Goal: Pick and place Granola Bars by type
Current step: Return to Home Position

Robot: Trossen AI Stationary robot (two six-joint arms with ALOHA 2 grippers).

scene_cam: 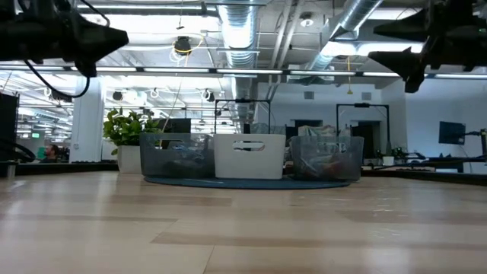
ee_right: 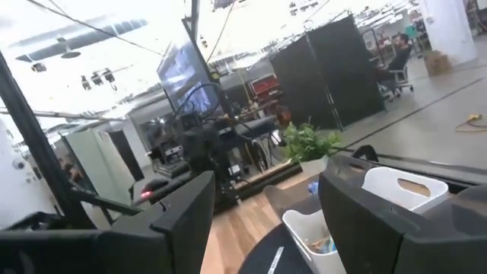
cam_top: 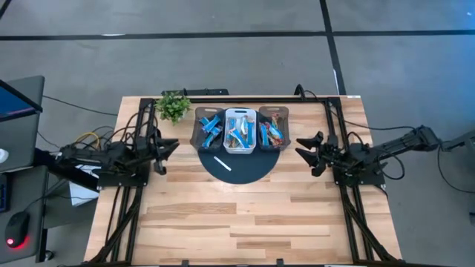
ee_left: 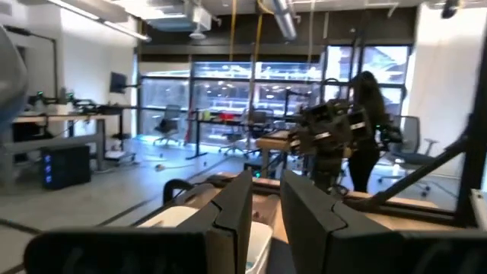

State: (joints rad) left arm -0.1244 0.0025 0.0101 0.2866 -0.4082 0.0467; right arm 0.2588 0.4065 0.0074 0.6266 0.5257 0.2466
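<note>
Toward twelve o'clock on the wooden counter [cam_top: 245, 222], a dark round mat [cam_top: 249, 170] carries three bins in a row. All the Granola Bars [cam_top: 240, 133] in view lie inside these bins. Blue-wrapped ones fill the left black bin [cam_top: 197, 138], at nine o'clock of the white bin [cam_top: 240, 111]. Silver-teal ones with some orange lie in the white bin itself, and orange-red ones in the right black bin [cam_top: 275, 110], at its three o'clock. A thin white stick [cam_top: 223, 163] lies alone on the mat, at six o'clock of the left black bin. A potted plant [cam_top: 173, 106] stands at about ten o'clock of the bins, just beside the left one. The left hand [cam_top: 168, 154] hangs at nine o'clock of the mat, off its edge, its fingers a little apart and empty. The right hand [cam_top: 306, 153] hangs at three o'clock of the mat, its fingers about half open and empty. Seen from counter height, both hands are well above the wood
</note>
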